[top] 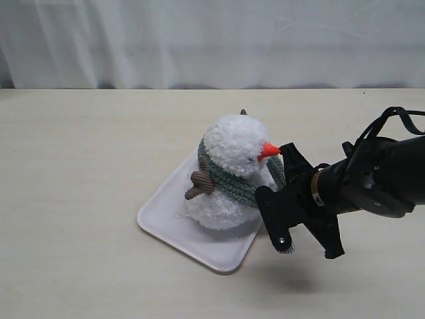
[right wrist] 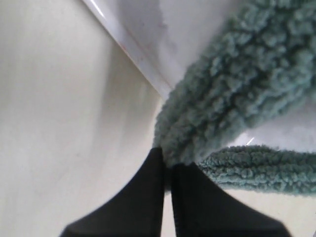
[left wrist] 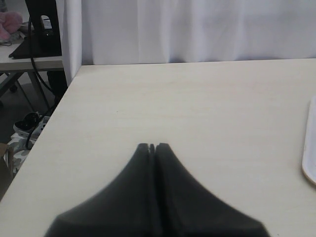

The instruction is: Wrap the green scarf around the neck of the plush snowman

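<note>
One loop of green scarf (top: 229, 181) already circles the plush snowman (top: 234, 146) at the neck, on the tray (top: 166, 219). The right gripper (top: 279, 193) sits at its 4 o'clock. Left gripper (left wrist: 152, 147) is pressed together, empty. Right wrist view shows the fingers pinching the scarf end. Probably only laying down and release remain.

The pale, wood-grained bench (top: 80, 199) carries one white tray (top: 161, 214), lying flat and angled just below the frame's centre.

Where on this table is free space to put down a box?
Bare table left of the tray and behind it, up to the curtain. Crowded at the tray's right edge: the right gripper holds the green scarf beside the snowman.
</note>
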Controlling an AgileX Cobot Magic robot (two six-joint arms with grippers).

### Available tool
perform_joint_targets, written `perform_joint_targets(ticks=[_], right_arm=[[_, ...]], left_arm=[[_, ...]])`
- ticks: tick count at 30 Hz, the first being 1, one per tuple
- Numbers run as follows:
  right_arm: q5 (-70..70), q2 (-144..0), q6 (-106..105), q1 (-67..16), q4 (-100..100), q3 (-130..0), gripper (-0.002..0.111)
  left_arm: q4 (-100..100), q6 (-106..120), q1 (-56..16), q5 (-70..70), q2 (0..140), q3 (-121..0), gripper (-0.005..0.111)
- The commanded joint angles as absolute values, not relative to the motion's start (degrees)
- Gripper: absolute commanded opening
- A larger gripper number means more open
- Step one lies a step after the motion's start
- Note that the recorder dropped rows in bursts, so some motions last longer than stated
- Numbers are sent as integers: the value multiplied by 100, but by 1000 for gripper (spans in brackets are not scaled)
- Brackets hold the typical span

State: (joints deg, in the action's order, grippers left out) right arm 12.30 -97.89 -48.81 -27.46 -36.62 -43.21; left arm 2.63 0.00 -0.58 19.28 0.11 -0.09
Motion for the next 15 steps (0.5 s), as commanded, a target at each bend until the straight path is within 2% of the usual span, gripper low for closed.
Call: perform_joint_targets(ticks=[1,15], right_arm=[[1441,-9784,-4855,-2721,-3706,-4326,4],[1578,-9784,-3965,-2735,-4459,-4326,4]], left_arm=[[244,0,-66,1858,0,0,0],[244,0,-66,1848,0,0,0]])
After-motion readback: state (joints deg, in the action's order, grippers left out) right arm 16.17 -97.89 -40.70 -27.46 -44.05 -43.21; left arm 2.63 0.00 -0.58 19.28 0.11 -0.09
